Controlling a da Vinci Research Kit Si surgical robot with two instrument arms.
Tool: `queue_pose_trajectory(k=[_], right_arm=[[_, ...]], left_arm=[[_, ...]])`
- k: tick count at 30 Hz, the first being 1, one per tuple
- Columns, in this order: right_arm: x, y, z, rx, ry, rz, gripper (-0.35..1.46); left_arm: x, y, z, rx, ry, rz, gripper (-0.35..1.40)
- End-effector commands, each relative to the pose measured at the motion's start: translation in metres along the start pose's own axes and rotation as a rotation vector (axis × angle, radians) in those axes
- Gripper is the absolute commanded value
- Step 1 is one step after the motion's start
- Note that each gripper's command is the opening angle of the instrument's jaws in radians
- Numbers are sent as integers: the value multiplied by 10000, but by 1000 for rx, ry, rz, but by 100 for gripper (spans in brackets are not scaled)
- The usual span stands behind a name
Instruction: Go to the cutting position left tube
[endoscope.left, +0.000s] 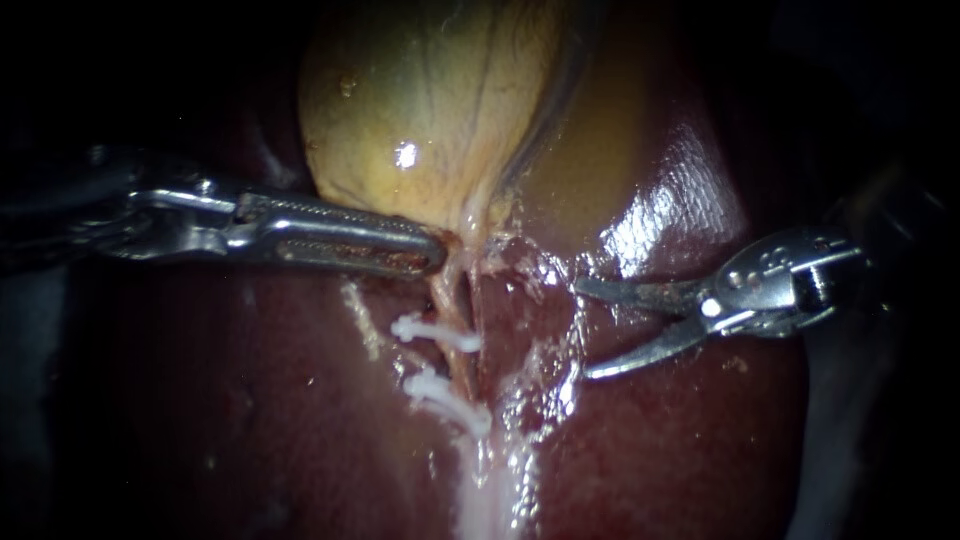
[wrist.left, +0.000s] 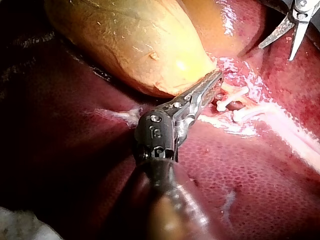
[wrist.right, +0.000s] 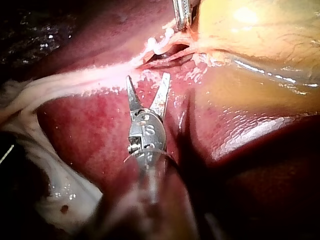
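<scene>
Near the clipped tube (endoscope.left: 461, 366), right tool (endoscope.left: 582, 330) gapes wide, holding nothing.

Slim steel left tool (endoscope.left: 436, 258) clamps the rounded yellow gallbladder (endoscope.left: 420, 100) (at its neck). The silver right tool (endoscope.left: 585, 330), jaws apart, hangs beside the pale tube (endoscope.left: 463, 365) bearing white clips (endoscope.left: 436, 331).

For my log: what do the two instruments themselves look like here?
The left instrument has long, straight, silver jaws with fine serrated teeth, on a hinged steel wrist and a dark shaft. The right instrument ends in two slim, pointed blades like scissors, on a shiny riveted metal wrist.
</scene>
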Motion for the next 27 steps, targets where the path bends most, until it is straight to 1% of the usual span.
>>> queue_pose_trajectory(k=[1, 3, 6, 8, 10, 13, 15, 20, 24, 27], right_arm=[[0, 0, 0, 0, 0, 0, 143], [0, -1, 0, 0, 3, 0, 143], [1, -1, 1, 4, 10, 1, 143], [1, -1, 2, 6, 14, 2, 143], [2, -1, 3, 8, 14, 2, 143], [3, -2, 3, 11, 15, 2, 143], [4, -3, 4, 17, 19, 2, 143], [8, -7, 7, 24, 25, 3, 143], [11, -12, 14, 34, 28, 2, 143], [12, -16, 27, 41, 30, -1, 143]], left_arm=[[0, 1, -1, 0, 0, 0, -35], [2, 3, -4, -2, 0, -1, -35], [6, 11, -16, -7, -2, -3, -35], [10, 18, -29, -15, -5, -6, -35], [13, 24, -42, -9, -5, -8, -35], [18, 31, -59, -8, 7, -12, -35], [21, 34, -65, -8, 17, -9, -35], [24, 41, -69, -8, 20, -6, -35], [24, 42, -69, -7, 20, -6, -35], [24, 42, -68, -7, 21, -6, -35]])
